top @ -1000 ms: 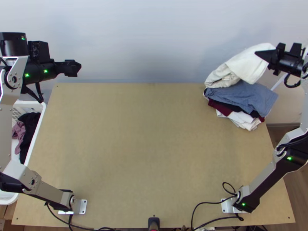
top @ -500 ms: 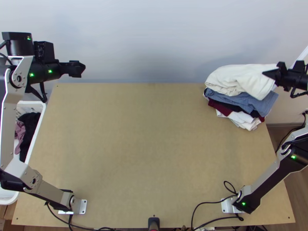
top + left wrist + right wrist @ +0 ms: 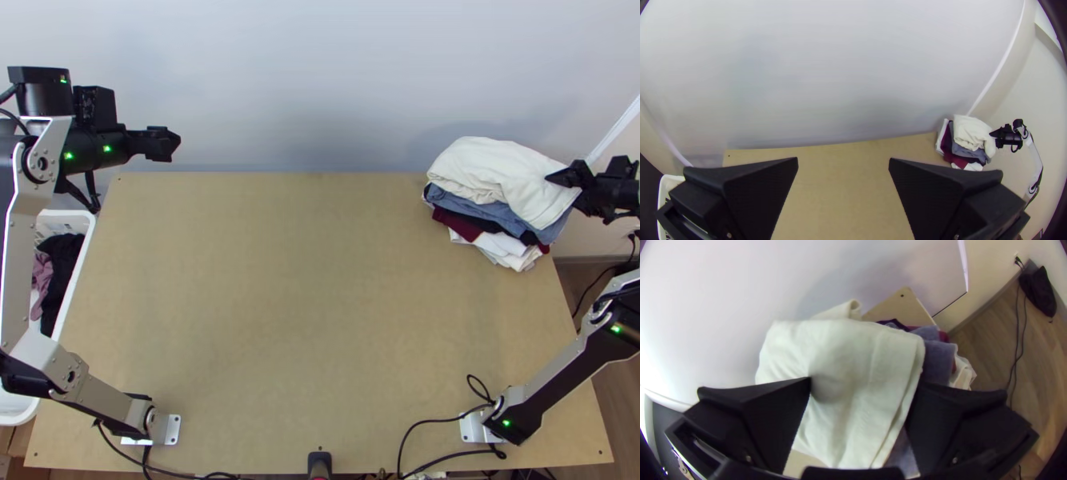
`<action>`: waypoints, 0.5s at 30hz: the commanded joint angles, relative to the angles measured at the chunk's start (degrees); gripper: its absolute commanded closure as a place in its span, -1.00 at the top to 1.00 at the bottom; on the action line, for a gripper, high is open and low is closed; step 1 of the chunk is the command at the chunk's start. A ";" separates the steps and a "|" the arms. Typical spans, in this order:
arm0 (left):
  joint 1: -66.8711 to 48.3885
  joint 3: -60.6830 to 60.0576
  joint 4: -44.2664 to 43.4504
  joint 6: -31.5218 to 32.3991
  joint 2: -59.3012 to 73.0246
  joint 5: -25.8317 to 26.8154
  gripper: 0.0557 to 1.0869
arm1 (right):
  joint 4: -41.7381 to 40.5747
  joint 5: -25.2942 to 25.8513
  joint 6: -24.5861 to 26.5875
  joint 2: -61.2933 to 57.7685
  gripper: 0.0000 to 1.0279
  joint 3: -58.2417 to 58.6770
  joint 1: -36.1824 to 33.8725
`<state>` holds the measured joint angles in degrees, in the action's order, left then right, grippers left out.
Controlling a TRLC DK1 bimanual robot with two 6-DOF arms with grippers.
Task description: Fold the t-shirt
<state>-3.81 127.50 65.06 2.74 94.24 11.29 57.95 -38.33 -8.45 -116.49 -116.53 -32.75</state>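
At the table's far right corner, a cream-white folded cloth [image 3: 500, 176] lies on a stack of folded clothes [image 3: 468, 226]. My right gripper [image 3: 570, 176] is at the cloth's right side. In the right wrist view, my right gripper [image 3: 862, 384] stands open, its fingers wide apart with the white cloth [image 3: 849, 351] between and beyond them. Whether the fingers touch it, I cannot tell. Over the table's far left corner, my left gripper [image 3: 172, 144] is held high; in the left wrist view the left gripper [image 3: 843, 162] is open with nothing between its fingers.
A white basket [image 3: 90, 232] with dark and mauve cloth stands left of the table. Bare wood covers the middle of the table [image 3: 312, 304]. Black cables [image 3: 448, 422] run along the near edge. A pale wall [image 3: 320, 80] rises behind.
The white cloth has come down and settled flatter over the blue one. My right gripper has moved down the picture and slightly right. My left gripper has shifted slightly right.
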 commanded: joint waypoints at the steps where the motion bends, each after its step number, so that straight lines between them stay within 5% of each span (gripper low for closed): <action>1: -0.23 0.82 -0.19 -0.02 0.69 -0.30 0.92 | 0.14 1.32 1.50 0.47 0.91 2.18 -1.96; 15: -0.14 0.91 -0.55 -0.11 0.60 -0.30 0.92 | -9.79 7.56 0.80 10.93 0.91 4.73 -3.19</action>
<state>-3.81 127.50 65.04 2.74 94.26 11.29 50.46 -32.53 -8.29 -110.37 -113.49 -36.38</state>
